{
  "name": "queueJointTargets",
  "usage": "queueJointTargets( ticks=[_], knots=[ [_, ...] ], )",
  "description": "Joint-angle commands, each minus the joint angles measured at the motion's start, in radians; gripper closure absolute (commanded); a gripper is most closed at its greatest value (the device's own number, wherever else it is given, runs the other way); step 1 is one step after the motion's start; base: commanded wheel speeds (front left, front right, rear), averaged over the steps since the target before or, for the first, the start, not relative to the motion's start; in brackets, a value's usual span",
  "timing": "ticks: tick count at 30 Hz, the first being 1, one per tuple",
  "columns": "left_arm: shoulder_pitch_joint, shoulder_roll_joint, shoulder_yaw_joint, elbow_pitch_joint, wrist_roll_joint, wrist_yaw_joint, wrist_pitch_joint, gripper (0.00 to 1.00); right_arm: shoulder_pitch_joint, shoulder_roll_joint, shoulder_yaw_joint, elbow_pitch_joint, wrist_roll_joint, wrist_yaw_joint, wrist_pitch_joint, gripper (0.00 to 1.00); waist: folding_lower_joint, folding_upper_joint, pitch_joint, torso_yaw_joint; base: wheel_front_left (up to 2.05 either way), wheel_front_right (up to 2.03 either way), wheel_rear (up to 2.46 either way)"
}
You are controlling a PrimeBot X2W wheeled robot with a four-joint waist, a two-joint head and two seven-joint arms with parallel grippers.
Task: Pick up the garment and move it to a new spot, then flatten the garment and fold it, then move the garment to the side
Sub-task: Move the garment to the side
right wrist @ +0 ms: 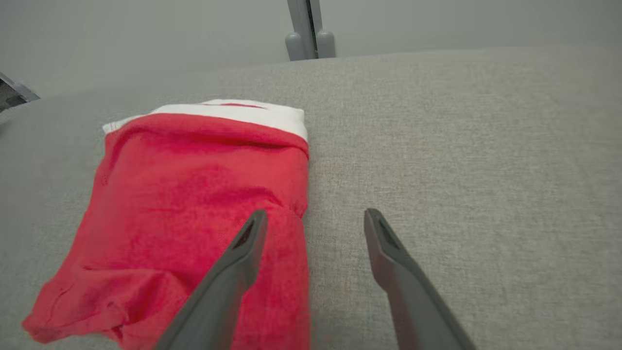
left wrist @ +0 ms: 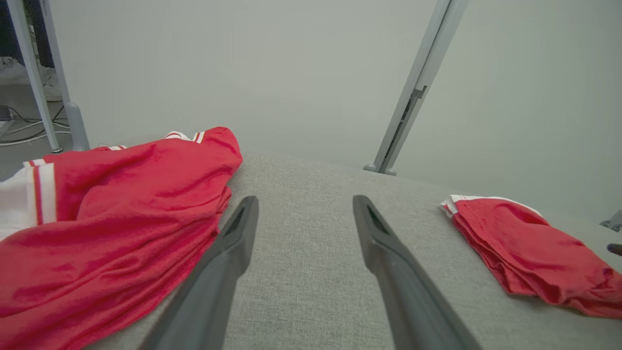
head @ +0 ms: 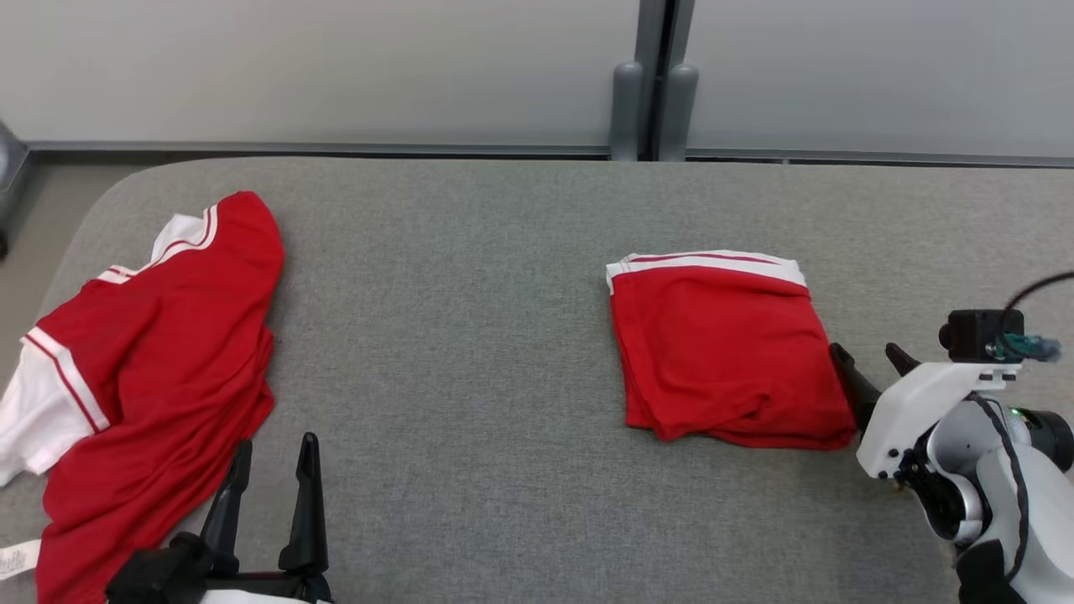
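The folded garment (head: 722, 352) lies on the bench (head: 470, 335) just left of our right end effector (head: 864, 350), long axis running away from us, so we judge this arm nearer. Both are released; the left end effector (head: 277, 442) hovers beside a crumpled garment (head: 168, 352).

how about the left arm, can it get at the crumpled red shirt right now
Probably yes. The left end effector is open and sits right beside the crumpled shirt on the grey surface, with nothing between them.
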Motion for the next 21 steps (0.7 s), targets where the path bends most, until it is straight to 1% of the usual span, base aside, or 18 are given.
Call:
queueJointTargets(
  ticks=[1, 2, 4, 7, 9, 11, 16, 18, 19, 21],
  knots=[
    [-0.024, 0.004, -0.008, 0.002, -0.006, 0.003, 0.000, 0.00, -0.030, -0.006, 0.029, 0.028, 0.022, 0.000, 0.039, 0.00, 0.0000, 0.0000, 0.039, 0.045, 0.00, 0.00, 0.00],
    [-0.030, 0.004, -0.012, 0.002, -0.006, 0.006, 0.000, 0.00, -0.043, -0.003, 0.031, 0.045, 0.045, 0.000, 0.054, 0.00, 0.0000, 0.0000, 0.046, 0.055, 0.00, 0.00, 0.00],
    [-0.037, 0.004, -0.020, 0.001, -0.007, 0.009, 0.000, 0.00, -0.066, -0.021, 0.043, 0.083, 0.055, 0.000, 0.074, 0.00, 0.0000, 0.0000, 0.057, 0.071, 0.00, 0.00, 0.00],
    [-0.047, 0.004, -0.022, -0.005, -0.009, 0.013, 0.000, 0.00, -0.089, -0.004, 0.056, 0.129, 0.109, 0.000, 0.098, 0.00, 0.0000, 0.0000, 0.070, 0.084, 0.00, 0.00, 0.00],
    [-0.049, 0.004, -0.020, -0.011, -0.009, 0.014, 0.000, 0.00, -0.102, -0.003, 0.072, 0.150, 0.139, 0.000, 0.109, 0.00, 0.0000, 0.0000, 0.078, 0.083, 0.00, 0.00, 0.00],
    [-0.051, 0.004, -0.019, -0.016, -0.007, 0.016, 0.000, 0.00, -0.120, 0.002, 0.076, 0.165, 0.166, 0.000, 0.093, 1.00, 0.0000, 0.0000, 0.090, 0.072, 0.00, 0.00, 0.00],
    [-0.071, 0.004, -0.026, -0.028, 0.001, 0.010, 0.000, 0.00, -0.175, -0.020, 0.115, 0.199, 0.179, 0.000, 0.074, 1.00, 0.0000, 0.0000, 0.117, 0.003, 0.00, 0.00, 0.00],
    [-0.080, 0.004, -0.023, -0.034, 0.008, 0.009, 0.000, 0.00, -0.200, -0.051, 0.128, 0.206, 0.178, 0.000, 0.064, 1.00, 0.0000, 0.0000, 0.129, -0.033, 0.00, 0.00, 0.00],
    [-0.080, 0.004, -0.023, -0.034, 0.008, 0.009, 0.000, 0.00, -0.200, -0.051, 0.128, 0.206, 0.178, 0.000, 0.064, 1.00, 0.0000, 0.0000, 0.129, -0.033, 0.00, 0.00, 0.00],
    [-0.092, 0.004, -0.022, -0.036, 0.013, 0.007, 0.000, 0.00, -0.224, -0.086, 0.146, 0.210, 0.170, 0.000, 0.057, 1.00, 0.0000, 0.0000, 0.143, -0.067, 0.00, 0.00, 0.00]
  ],
)
